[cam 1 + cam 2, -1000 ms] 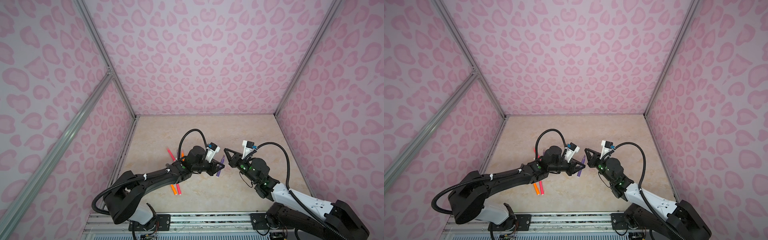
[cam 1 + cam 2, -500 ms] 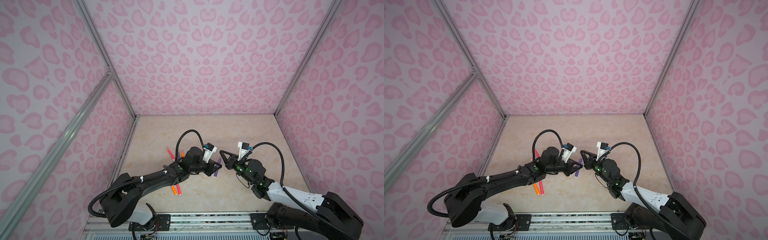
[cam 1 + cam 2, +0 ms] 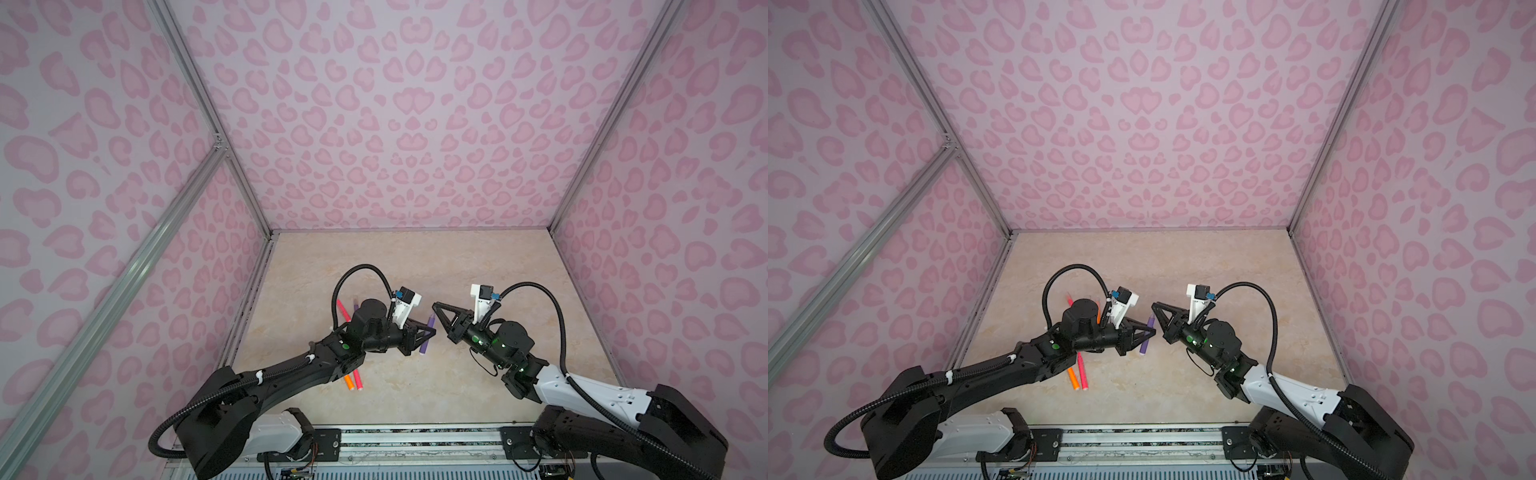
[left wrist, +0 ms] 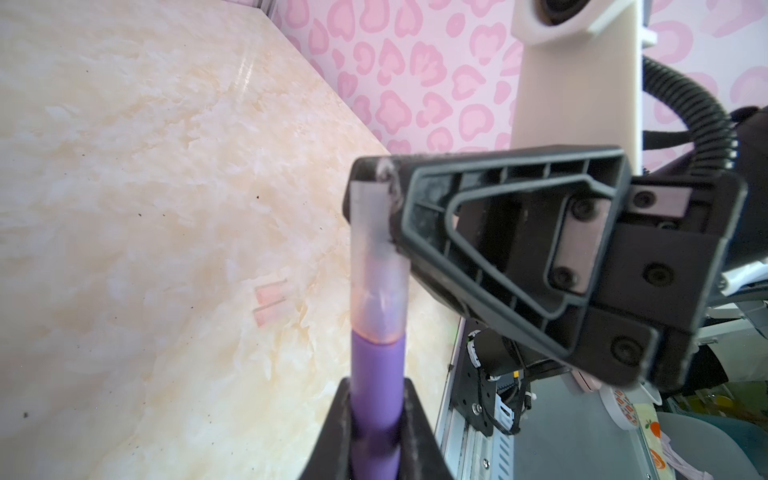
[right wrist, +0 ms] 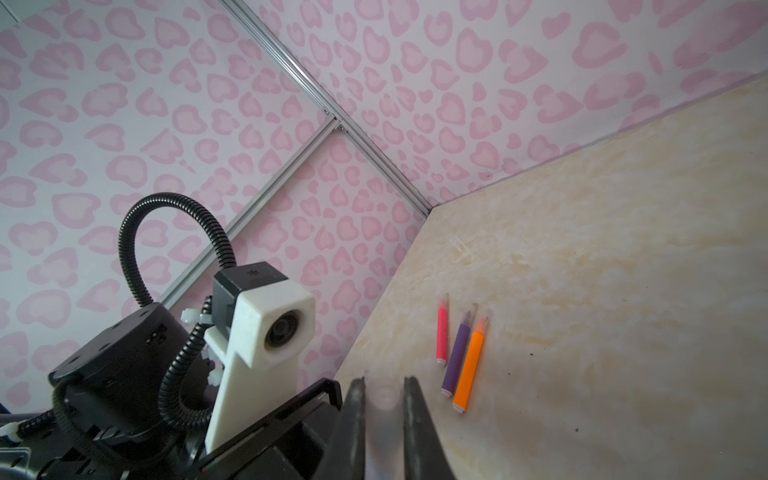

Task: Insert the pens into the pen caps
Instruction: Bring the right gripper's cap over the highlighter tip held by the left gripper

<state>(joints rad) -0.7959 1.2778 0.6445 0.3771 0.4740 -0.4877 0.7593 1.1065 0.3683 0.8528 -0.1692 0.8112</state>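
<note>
Two matte black grippers meet tip to tip above the glossy, cream-marbled tabletop (image 3: 457,266), enclosed by walls (image 3: 395,124) printed with pink blotches. The left gripper (image 3: 430,332) pinches a smooth purple pen (image 3: 424,348) mid-barrel, its long axis pointing steeply upward. The pen's tip sits inside a frosted clear cap (image 4: 376,270), whose closed end the right gripper (image 3: 436,306) clamps.

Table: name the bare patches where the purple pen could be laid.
Bare: the table's far part along the back wall; the near strip between left arm and right arm, by the front rail. Crowded: left side, three pens beyond that arm, two under it. Two clear caps lie towards the right arm.
</note>
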